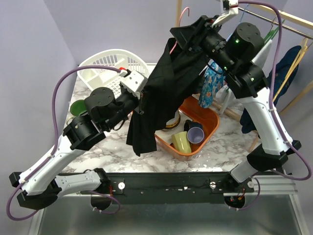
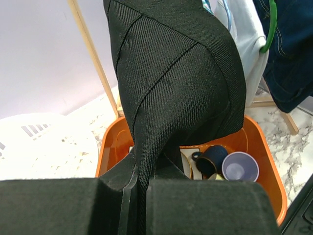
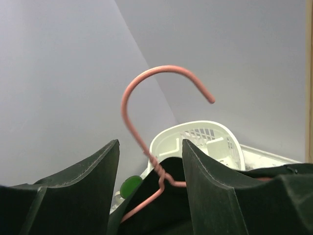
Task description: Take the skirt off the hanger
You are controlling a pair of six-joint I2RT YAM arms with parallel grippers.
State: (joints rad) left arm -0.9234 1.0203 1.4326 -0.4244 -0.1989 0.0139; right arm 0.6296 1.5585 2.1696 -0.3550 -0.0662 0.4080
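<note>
1. Step in hand: stripping the skirt (image 1: 161, 93) from the hanger (image 3: 168, 67); the waist is not yet free.
2. Your left gripper (image 2: 139, 191) is clamped on the fabric at mid-length. Your right gripper (image 1: 188, 36) is closing about the hanger's neck, hook uppermost.
3. The skirt hangs in the air between both grippers, above the orange tub (image 1: 210, 129).
4. Its long axis runs diagonally, with the waist high at the far right and the hem low at the near left.
5. Next move: judged, you close the right gripper on the hanger while the left lets go to regrip the fabric. How the waist attaches is hidden.
</note>
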